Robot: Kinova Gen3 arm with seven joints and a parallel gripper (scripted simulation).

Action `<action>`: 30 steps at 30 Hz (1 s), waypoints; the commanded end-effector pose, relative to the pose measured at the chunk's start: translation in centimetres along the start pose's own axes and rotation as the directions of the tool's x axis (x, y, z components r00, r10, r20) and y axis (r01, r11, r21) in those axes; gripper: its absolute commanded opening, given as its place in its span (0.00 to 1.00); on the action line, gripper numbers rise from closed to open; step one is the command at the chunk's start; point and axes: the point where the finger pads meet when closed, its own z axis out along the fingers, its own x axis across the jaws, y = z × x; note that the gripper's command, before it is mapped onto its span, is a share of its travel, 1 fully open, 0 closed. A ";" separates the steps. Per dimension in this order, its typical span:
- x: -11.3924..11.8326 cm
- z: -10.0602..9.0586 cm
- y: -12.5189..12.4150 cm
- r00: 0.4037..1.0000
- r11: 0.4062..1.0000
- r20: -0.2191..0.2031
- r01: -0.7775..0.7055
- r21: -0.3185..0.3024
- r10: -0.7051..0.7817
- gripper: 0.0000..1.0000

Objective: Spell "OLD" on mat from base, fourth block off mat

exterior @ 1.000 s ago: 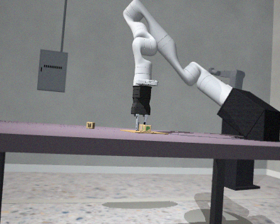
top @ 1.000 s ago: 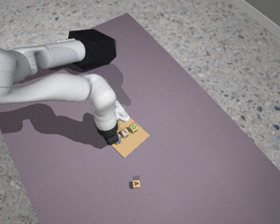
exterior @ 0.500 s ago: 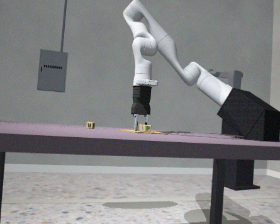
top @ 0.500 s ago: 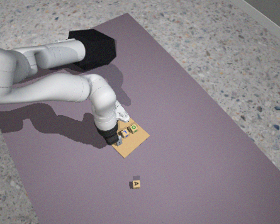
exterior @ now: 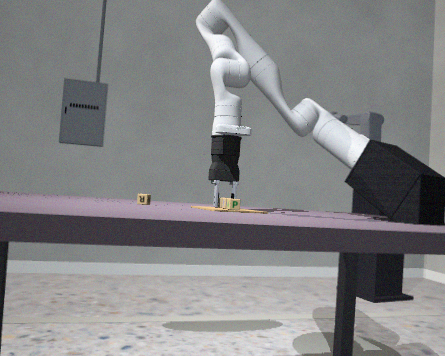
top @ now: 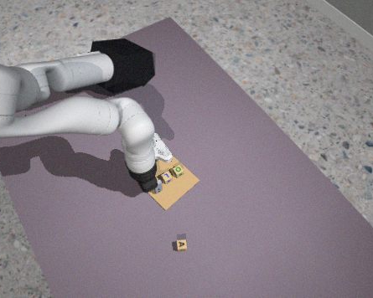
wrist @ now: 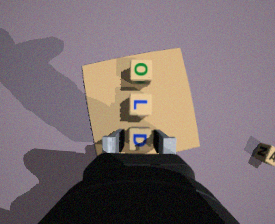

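The O block (top: 178, 170) (wrist: 141, 70), L block (top: 167, 177) (wrist: 140, 104) and D block (wrist: 139, 135) stand in a nearly straight row with gaps on the tan mat (top: 168, 198) (exterior: 255, 211) (wrist: 173, 85). In the wrist view their letters read O, L, D downwards, L and D with tops to the right. My gripper (top: 158, 187) (exterior: 224, 195) (wrist: 138, 137) is open, low around the D block, with a gap showing on both sides of it. The gripper partly hides the mat's edge beside D. The fourth block (top: 181, 244) (exterior: 144, 199) (wrist: 268, 154) lies off the mat, showing A and N in the wrist view.
The purple table (top: 247, 209) (exterior: 85, 220) surrounds the mat. The black robot base (top: 130, 67) (exterior: 400, 185) stands at the table's far end in the top view. The L block is the gripper's closest neighbour in the row.
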 end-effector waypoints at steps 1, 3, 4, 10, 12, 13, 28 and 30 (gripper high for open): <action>0.2 -0.3 -0.1 1.000 1.000 -0.005 -0.001 0.005 0.001 0.79; 0.2 -0.8 -0.1 1.000 1.000 -0.005 -0.001 0.005 0.001 0.79; 0.2 -1.2 -0.1 1.000 1.000 -0.005 -0.001 0.005 0.001 0.79; 0.1 -4.3 -0.1 1.000 1.000 -0.005 -0.001 0.005 0.001 0.79; 0.1 -5.4 -0.1 1.000 1.000 -0.005 -0.001 0.005 0.001 0.79; 0.1 -5.9 -0.1 1.000 1.000 -0.005 -0.001 0.005 0.001 0.79; 0.1 -8.8 -0.1 1.000 1.000 -0.005 -0.001 0.005 0.001 1.00; 0.1 -8.8 -0.1 1.000 1.000 -0.005 -0.001 0.005 0.001 1.00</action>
